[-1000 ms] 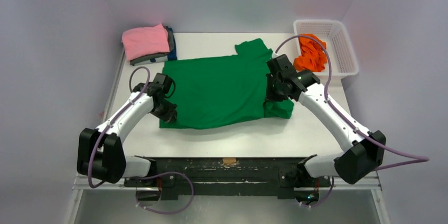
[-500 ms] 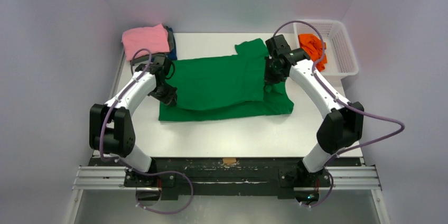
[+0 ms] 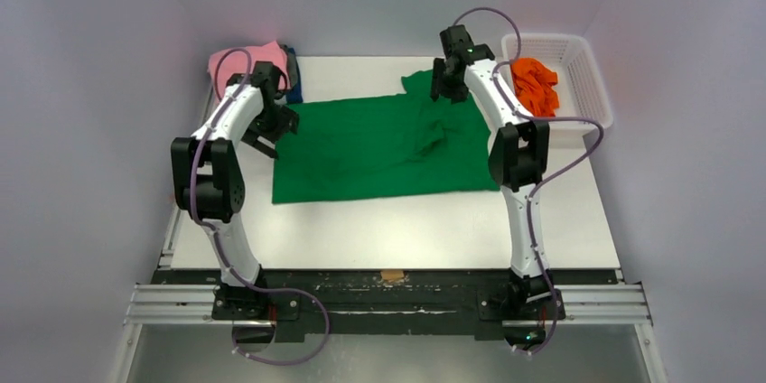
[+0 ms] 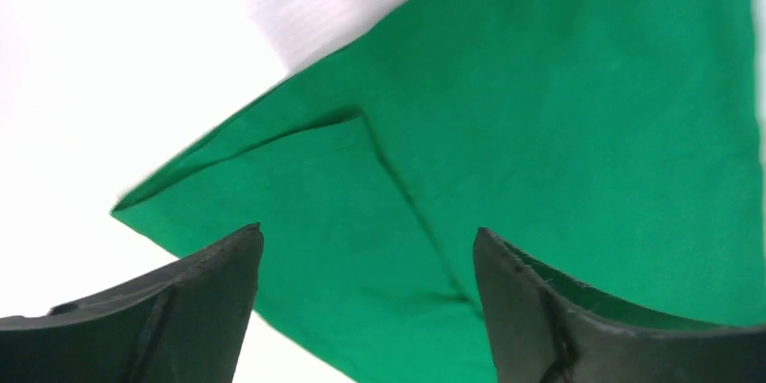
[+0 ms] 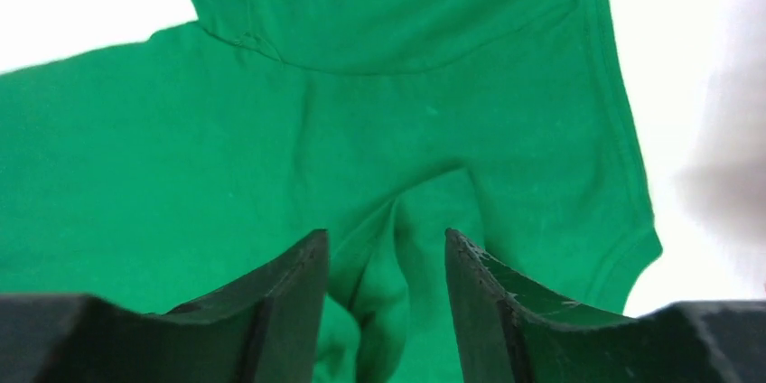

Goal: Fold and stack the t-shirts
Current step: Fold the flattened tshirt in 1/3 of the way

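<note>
The bright green t-shirt [image 3: 361,153] lies across the middle of the table, doubled over on itself, with a bunched wrinkle [image 3: 435,135] near its right side. My left gripper [image 3: 260,141] hovers open over the shirt's left edge; the left wrist view shows a folded corner of the green t-shirt [image 4: 298,175] below my left gripper [image 4: 368,247]. At the shirt's far right my right gripper [image 3: 442,89] is open, and in its own view that right gripper [image 5: 386,243] stands over a raised crease and the sleeve of the green t-shirt [image 5: 406,85]. Neither holds cloth.
A folded pink t-shirt [image 3: 224,61] tops a stack with dark ones [image 3: 294,76] at the back left, partly hidden by my left arm. Orange t-shirts [image 3: 535,85] lie in the white lattice basket [image 3: 583,44] at the back right. Bare table [image 3: 406,229] shows near the arms' bases.
Both arms swept away from the bases, carrying the shirt's near edge over onto its far half. Both grippers then opened and let the cloth go.
</note>
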Robot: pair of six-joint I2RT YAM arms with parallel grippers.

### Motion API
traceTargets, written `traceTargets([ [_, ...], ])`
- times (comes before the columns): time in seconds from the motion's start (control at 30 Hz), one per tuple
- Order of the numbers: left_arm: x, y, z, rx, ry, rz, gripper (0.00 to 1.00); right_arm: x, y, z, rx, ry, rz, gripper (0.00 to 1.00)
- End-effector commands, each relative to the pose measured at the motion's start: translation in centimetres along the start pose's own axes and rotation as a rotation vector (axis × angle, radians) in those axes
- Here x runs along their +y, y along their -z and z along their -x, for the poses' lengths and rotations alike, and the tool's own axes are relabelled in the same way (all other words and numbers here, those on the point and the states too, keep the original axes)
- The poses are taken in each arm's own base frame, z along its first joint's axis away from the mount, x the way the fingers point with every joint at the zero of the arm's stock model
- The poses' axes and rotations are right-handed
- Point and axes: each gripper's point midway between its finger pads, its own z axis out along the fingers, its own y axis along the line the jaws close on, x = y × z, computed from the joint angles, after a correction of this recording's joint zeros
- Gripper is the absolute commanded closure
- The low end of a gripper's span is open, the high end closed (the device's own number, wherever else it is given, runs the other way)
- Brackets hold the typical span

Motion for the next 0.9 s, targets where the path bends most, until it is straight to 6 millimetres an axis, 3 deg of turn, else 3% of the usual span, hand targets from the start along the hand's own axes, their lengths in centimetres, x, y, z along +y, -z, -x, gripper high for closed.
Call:
traceTargets([
  [0.0, -0.5, 4.7, 2.6, -0.076, -0.041, -0.092, 0.07, 1.5, 4.3, 0.4, -0.057, 0.003, 0.149, 0.48],
  [0.03, -0.2, 4.9, 2.3, -0.067, -0.055, -0.1, 0.05, 1.2, 5.4, -0.5, -0.069, -0.003, 0.164, 0.47],
  [0.13, 0.6, 4.3, 0.5, -0.017, -0.089, -0.135, 0.03, 0.9, 5.9, -4.7, -0.017, -0.008, 0.218, 0.45],
  [0.27, 1.5, 2.7, -2.2, 0.057, -0.129, -0.161, 0.01, 0.1, 5.5, -9.8, 0.062, -0.039, 0.241, 0.44],
  [0.4, 1.3, 2.2, -3.7, 0.086, -0.17, -0.17, 0.01, 0.6, 4.4, -12.4, 0.109, -0.055, 0.287, 0.42],
  [0.5, 0.7, 1.9, -4.6, 0.093, -0.2, -0.18, 0.01, 3.0, 3.9, -11.7, 0.078, -0.042, 0.364, 0.42],
  [0.67, -0.7, 1.0, -4.1, 0.073, -0.214, -0.177, 0.0, 7.4, 2.0, -8.2, 0.007, 0.001, 0.407, 0.4],
  [0.77, -1.6, 0.3, -3.9, 0.075, -0.22, -0.17, 0.01, 8.0, 0.7, -6.4, -0.038, 0.011, 0.353, 0.4],
  [0.87, -2.5, -0.6, -4.5, 0.099, -0.227, -0.177, 0.01, 7.2, -0.1, -7.4, -0.013, 0.042, 0.291, 0.39],
])
